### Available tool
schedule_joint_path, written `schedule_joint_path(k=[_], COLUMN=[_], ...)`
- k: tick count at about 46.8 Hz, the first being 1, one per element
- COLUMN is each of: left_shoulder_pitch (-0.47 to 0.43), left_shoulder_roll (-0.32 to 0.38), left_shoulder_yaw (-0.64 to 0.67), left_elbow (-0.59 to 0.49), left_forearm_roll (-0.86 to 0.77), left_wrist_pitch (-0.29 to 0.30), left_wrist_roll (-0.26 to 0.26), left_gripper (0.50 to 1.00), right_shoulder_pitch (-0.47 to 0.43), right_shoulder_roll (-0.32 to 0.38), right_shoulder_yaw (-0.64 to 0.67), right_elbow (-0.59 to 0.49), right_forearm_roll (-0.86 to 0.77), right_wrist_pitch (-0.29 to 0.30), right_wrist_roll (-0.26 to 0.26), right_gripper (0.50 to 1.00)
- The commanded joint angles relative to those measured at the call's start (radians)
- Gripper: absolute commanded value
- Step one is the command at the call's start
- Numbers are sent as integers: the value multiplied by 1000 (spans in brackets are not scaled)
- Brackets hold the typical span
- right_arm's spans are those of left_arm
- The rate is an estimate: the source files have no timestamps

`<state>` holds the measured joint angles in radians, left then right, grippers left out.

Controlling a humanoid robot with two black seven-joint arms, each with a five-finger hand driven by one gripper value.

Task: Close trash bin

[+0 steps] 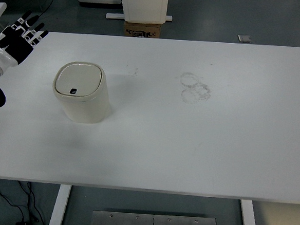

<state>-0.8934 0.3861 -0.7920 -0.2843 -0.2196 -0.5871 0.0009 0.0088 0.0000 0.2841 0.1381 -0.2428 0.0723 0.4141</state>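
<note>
One left hand [16, 40] open, w/ bin [82, 93] lid shut.

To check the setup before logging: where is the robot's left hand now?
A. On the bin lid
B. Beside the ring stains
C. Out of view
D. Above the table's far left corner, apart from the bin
D: the left hand is at the far left corner of the table, fingers spread, clear of the trash bin.

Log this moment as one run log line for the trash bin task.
left hand: open, at table's far-left corner, apart from bin | right hand: not in view | trash bin: upright, lid down | table: ring marks
</note>
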Motion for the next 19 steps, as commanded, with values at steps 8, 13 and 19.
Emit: schedule_joint_path(k=[8,13,19], left_shoulder_pitch=[11,10,8], left_shoulder_roll=[-12,-12,-13], left_shoulder_yaw=[-1,-1,-1], left_elbow=[31,31,30], left_forearm_roll=[-4,-4,-4], left_wrist_pitch=[-8,-8,-8], left_wrist_roll=[-1,-1,-1], left_gripper=[1000,1000,1000], right_shoulder_pitch=[3,5,5], right_shoulder_roll=[0,0,0], right_shoulder_yaw=[4,7,7], right_elbow=[0,0,0], right_forearm_roll=[4,5,4], right_wrist_pitch=[-5,-8,-9], right_wrist_roll=[0,2,0], right_gripper=[991,991,991])
